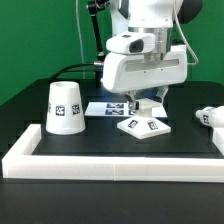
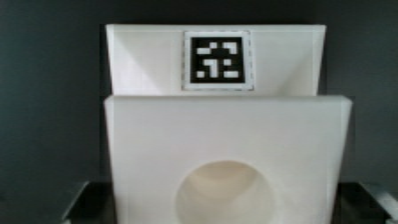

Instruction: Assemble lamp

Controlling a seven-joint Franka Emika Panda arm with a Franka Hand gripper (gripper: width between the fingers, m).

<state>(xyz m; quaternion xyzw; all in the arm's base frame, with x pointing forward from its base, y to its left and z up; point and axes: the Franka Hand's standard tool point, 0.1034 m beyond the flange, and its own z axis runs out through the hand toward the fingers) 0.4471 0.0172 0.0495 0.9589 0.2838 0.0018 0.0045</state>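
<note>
On the exterior view's left, the tapered white shade [image 1: 65,107] stands wide end down on the table [image 1: 25,112], tags facing out. In the middle lies the flat angular base [image 1: 143,124], tagged and with a round socket [image 2: 228,190], its top gripped between my jaws. They are clamped. The bulb [image 1: 208,117] is cut off at the right edge.

on the desk [image 1: 25,115] the exterior view shows one tapered shade [image 1: 65,107], one flat base [image 1: 145,126], one marker board [image 1: 103,105] and one gripper [image 1: 145,103]. one more small white tagged part [image 1: 207,117] sits cut off at the exterior view's right edge. the wrist view shows one tag [image 2: 217,58] on the base [image 2: 214,130].
</note>
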